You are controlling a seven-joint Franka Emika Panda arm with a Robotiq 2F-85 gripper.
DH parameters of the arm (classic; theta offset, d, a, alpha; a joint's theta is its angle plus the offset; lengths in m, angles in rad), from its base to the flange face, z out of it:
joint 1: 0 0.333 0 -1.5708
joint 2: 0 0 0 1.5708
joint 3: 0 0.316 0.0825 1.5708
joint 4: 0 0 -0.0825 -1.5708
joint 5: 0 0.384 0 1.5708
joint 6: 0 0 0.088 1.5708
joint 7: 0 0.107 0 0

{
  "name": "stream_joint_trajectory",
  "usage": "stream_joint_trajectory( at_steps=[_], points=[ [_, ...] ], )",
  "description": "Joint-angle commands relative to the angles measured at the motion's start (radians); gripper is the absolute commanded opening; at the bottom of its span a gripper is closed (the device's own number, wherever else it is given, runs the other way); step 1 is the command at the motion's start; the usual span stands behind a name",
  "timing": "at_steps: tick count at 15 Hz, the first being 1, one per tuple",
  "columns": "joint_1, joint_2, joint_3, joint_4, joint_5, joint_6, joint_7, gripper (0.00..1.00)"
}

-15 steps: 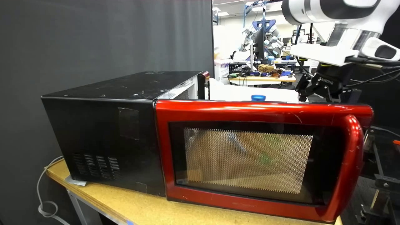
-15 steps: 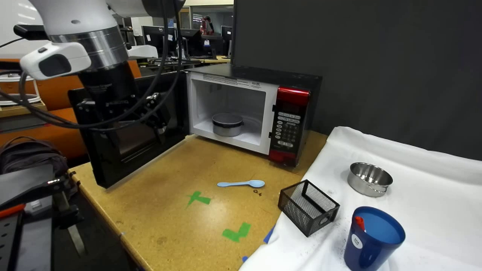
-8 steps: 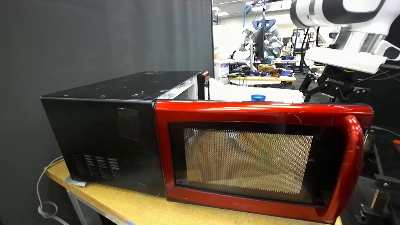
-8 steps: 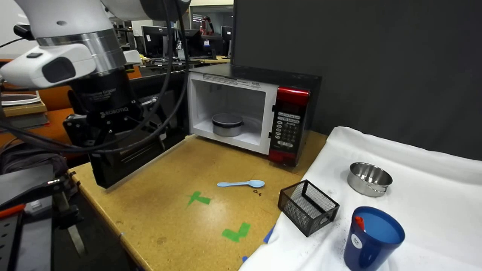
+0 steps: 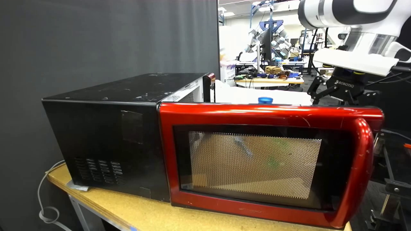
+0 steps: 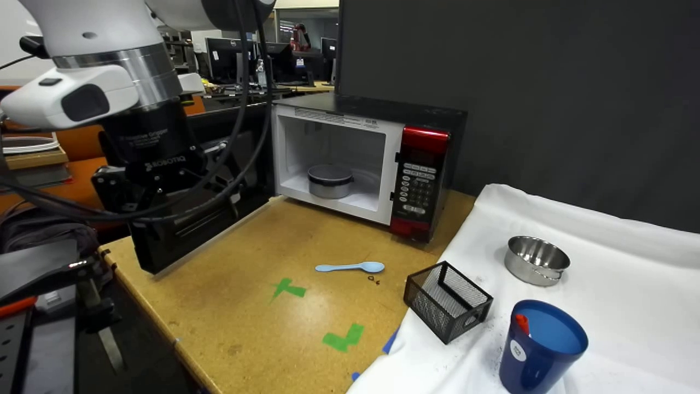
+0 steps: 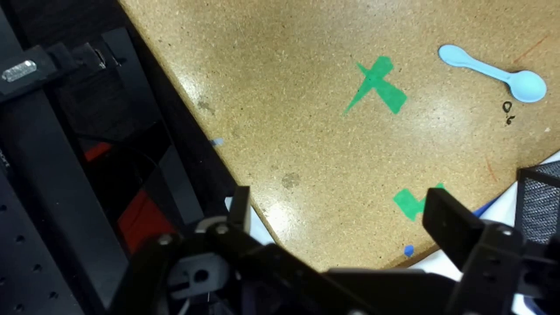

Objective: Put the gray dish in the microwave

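Observation:
The gray dish (image 6: 330, 183), round with a dark rim, rests on the white floor of the microwave (image 6: 280, 158). Its red-framed door (image 5: 273, 110) hangs wide open and, in that exterior view, hides the dish. My gripper (image 7: 337, 205) is open; between its fingertips only the bare wooden tabletop shows below. In an exterior view the gripper (image 6: 175, 213) hovers in front of the open door, well apart from the dish, partly covered by cables.
A light blue spoon (image 6: 353, 267) lies on the wooden table (image 6: 229, 306). Beside it, on white cloth (image 6: 618, 284), stand a black mesh basket (image 6: 445, 303), a shiny metal bowl (image 6: 537, 261) and a blue cup (image 6: 538, 355). The table's edge (image 7: 192, 109) runs below the gripper.
Over the first half second my gripper turned and drew back from the open door, toward the table's near side. Since then it has stayed still. The dish and door have not moved.

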Motion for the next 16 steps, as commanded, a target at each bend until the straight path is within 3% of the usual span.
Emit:
stream_joint_trajectory(
  at_steps=[1,3,5,9,16],
  points=[
    [-0.019,-0.005,0.058,0.026,0.0,0.008,-0.065,1.0],
    [-0.005,0.006,0.081,0.02,-0.004,0.002,-0.134,1.0],
    [-0.043,0.046,0.159,0.062,-0.007,0.026,-0.231,1.0],
    [-0.05,0.045,0.231,0.076,-0.001,0.015,-0.388,1.0],
    [0.028,-0.015,0.164,-0.034,-0.001,0.002,-0.407,1.0]
  ],
)
